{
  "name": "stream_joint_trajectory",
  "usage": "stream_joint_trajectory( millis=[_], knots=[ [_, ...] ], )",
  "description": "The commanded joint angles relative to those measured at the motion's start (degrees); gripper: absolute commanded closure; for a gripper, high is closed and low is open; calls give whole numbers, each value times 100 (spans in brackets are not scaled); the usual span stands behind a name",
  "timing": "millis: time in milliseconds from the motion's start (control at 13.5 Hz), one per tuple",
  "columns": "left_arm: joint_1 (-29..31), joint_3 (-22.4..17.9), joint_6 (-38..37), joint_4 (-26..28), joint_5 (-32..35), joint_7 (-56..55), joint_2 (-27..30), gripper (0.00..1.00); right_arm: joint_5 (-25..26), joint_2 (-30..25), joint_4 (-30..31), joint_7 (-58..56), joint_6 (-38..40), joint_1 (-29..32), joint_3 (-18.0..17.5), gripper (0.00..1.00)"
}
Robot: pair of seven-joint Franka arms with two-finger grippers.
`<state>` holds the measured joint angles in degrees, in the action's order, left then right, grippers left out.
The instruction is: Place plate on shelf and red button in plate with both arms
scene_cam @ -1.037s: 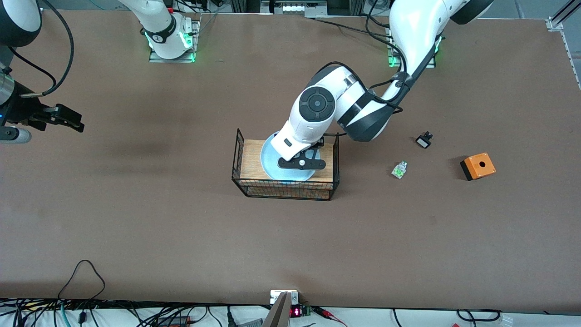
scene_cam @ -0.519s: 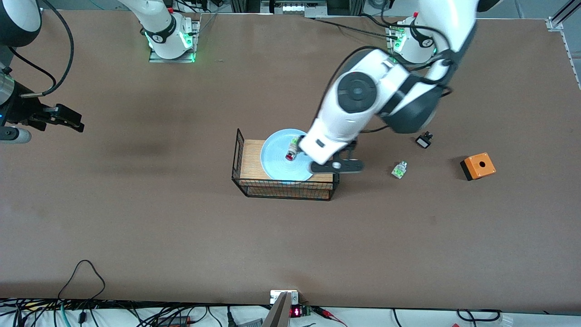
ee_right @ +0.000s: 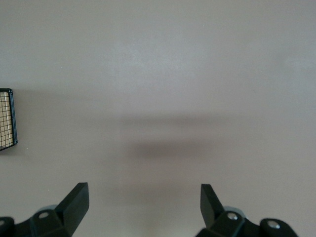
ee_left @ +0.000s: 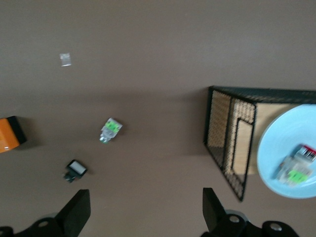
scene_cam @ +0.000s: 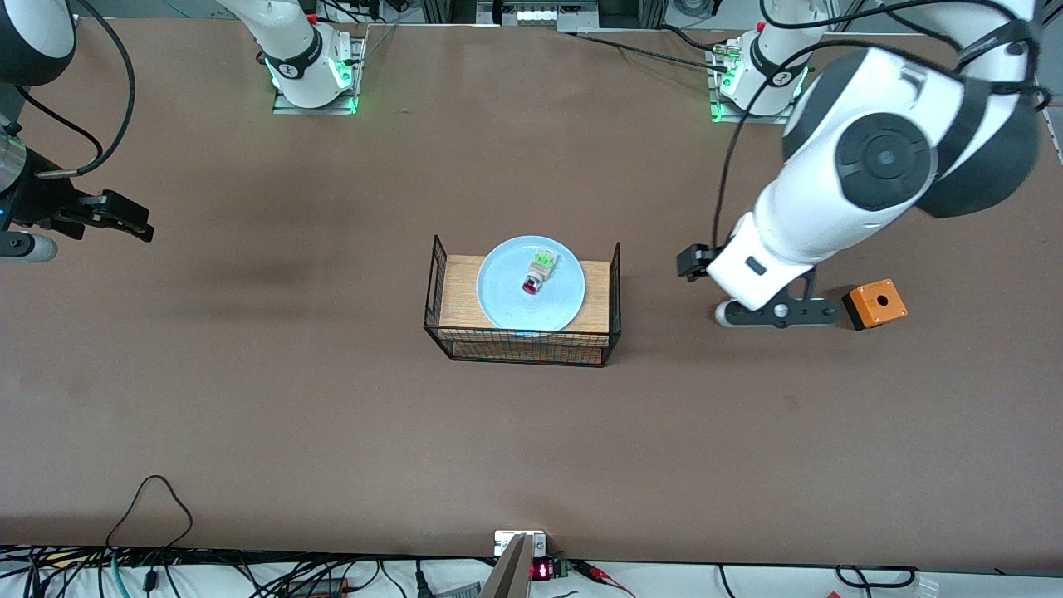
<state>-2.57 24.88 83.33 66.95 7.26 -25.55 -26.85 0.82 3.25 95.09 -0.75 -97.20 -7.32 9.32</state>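
The left gripper [scene_cam: 776,313] had pulled well away from the wire basket [scene_cam: 521,349] within the last second and hung high over the bare table toward the left arm's end, just beside the orange box [scene_cam: 874,304], its fingers [ee_left: 74,215] spread wide and holding nothing. A second ago it had been down over the plate [scene_cam: 507,303], hiding the middle of it; half a second ago it was already lifting off, and the red button [scene_cam: 538,273] showed lying there. Now the red button lay on its side on the plate, green end toward the robots' bases and red cap nearer the front camera, and the plate sat on the wooden board inside the basket at the middle of the table. The left wrist view also showed a green-and-white part [ee_left: 111,130] and a small black part [ee_left: 75,170] on the table, apart from the basket. The right gripper [scene_cam: 104,218] waited over the table's edge at the right arm's end, fingers [ee_right: 73,202] wide and empty. Judging from this, both things looked placed and the task was at or near its finish.
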Motion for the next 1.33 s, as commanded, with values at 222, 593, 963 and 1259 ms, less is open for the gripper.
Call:
stream_joint_trajectory(
  millis=[222,593,963,1259],
  knots=[
    [371,-455,-249,483,57,1461,679,0,-47,-52,-34,-57,87,-7,9,0],
    [309,-1484,901,2442,-188,1833,2313,0,-47,-52,-34,-66,87,-15,9,0],
    [231,-2040,1317,3017,-436,2528,2816,0,-47,-52,-34,-66,87,-7,9,0],
    [-16,-2409,1317,3008,-479,2510,2773,0,-47,-61,-34,-66,87,-15,9,0]
  ],
)
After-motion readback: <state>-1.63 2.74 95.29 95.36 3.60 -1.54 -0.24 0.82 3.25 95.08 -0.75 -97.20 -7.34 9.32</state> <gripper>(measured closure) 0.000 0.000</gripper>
